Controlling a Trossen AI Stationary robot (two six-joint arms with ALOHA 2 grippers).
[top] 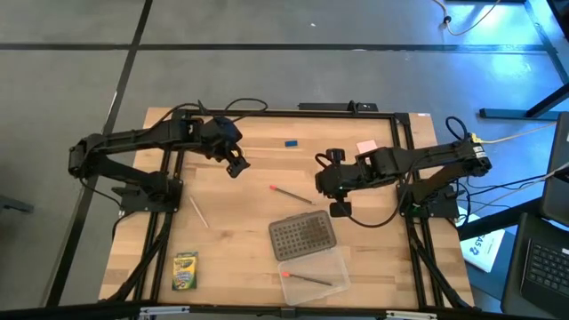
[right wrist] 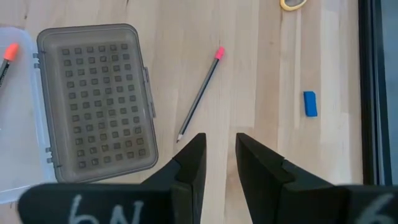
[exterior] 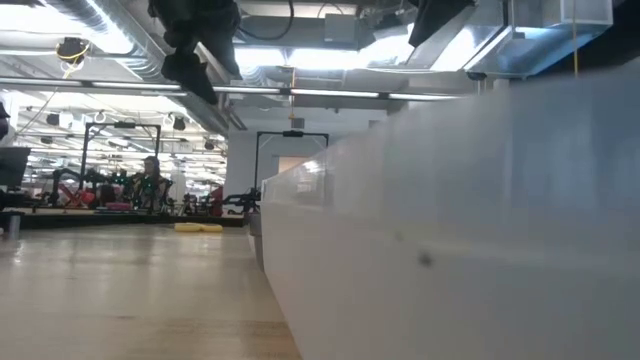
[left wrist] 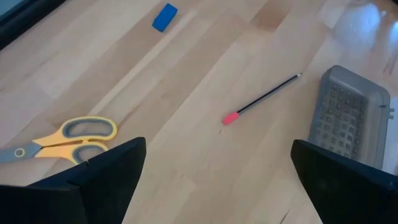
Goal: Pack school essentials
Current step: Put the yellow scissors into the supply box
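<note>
My left gripper (top: 236,166) (left wrist: 217,177) hangs open above the table's far left part. The yellow-handled scissors (left wrist: 65,140) lie flat just beside it, and the blue eraser (left wrist: 165,17) (top: 291,141) lies farther off. My right gripper (top: 340,210) (right wrist: 221,155) hovers over the middle with only a narrow gap between its fingers. A dark pencil with a red end (top: 291,194) (right wrist: 199,96) lies flat ahead of it. A pale pencil (top: 198,212), the crayon box (top: 185,271) and the pink pad (top: 365,147) rest on the wood. Another pencil (top: 307,279) lies in the clear case (top: 333,267).
The grey dotted lid (top: 302,236) (right wrist: 93,99) lies flat beside the clear case near the table's near edge. In the low view the case's wall (exterior: 450,230) fills the right half. A black frame (top: 267,112) rims the table. Cables trail off the right edge.
</note>
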